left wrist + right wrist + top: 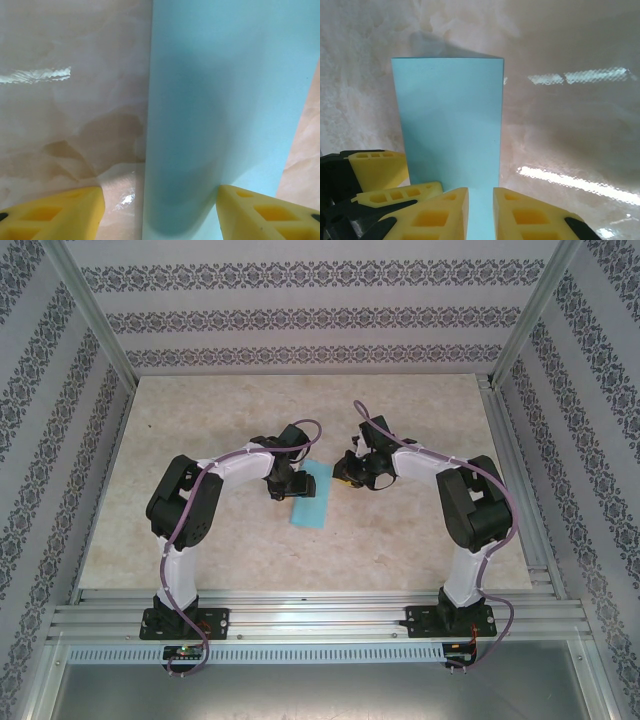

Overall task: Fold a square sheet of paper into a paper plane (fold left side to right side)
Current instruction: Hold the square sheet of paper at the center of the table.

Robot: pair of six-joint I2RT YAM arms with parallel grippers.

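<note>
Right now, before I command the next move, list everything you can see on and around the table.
sheet of paper: one, light blue, narrow rectangle lying flat mid-table between the grippers
table: one, beige marbled, under everything
walls: three, grey-patterned white, around the table
frame rail: one, silver, near edge
left arm: one, white and black, left of the paper
right arm: one, white and black, right of the paper
left gripper: one, yellow fingers, jaws wide, over the paper
right gripper: one, yellow fingers, jaws narrowly apart, just right of the paper

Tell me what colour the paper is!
Plain light blue. The sheet of paper shows best in the right wrist view.
</note>
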